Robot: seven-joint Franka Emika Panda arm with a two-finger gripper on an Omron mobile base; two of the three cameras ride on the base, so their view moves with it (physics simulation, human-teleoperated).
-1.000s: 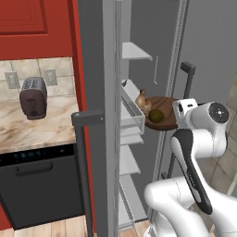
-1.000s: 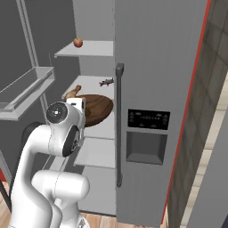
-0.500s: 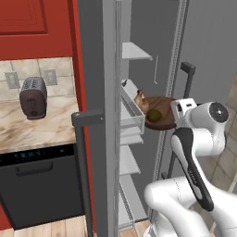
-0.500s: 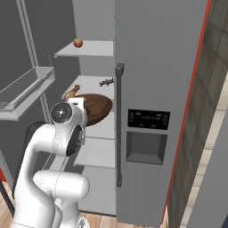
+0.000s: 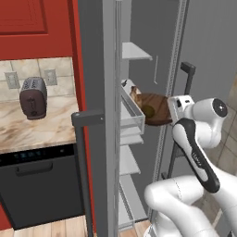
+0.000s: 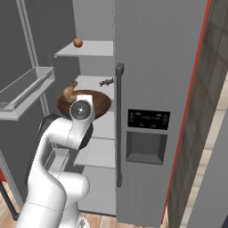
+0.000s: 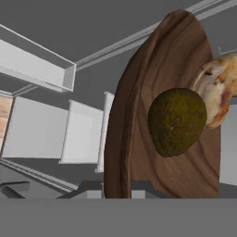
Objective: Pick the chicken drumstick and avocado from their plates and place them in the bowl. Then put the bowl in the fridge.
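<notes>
My gripper is shut on the near rim of the dark brown wooden bowl, holding it up inside the open fridge. The olive-green avocado lies in the bowl, touching the golden-brown chicken drumstick at its far side. From the left base view the bowl hangs level beside a white drawer, with the avocado and drumstick in it and the gripper at its right rim. In the right base view the bowl hovers just over a middle shelf, behind my hand. The plates are out of view.
A red apple sits on the upper fridge shelf and a small dark item on the shelf behind the bowl. A door bin juts out at left. A toaster stands on the marble counter above a dark appliance.
My hand and the bowl have shifted slightly inward toward the fridge shelves. The grip on the rim is unchanged.
</notes>
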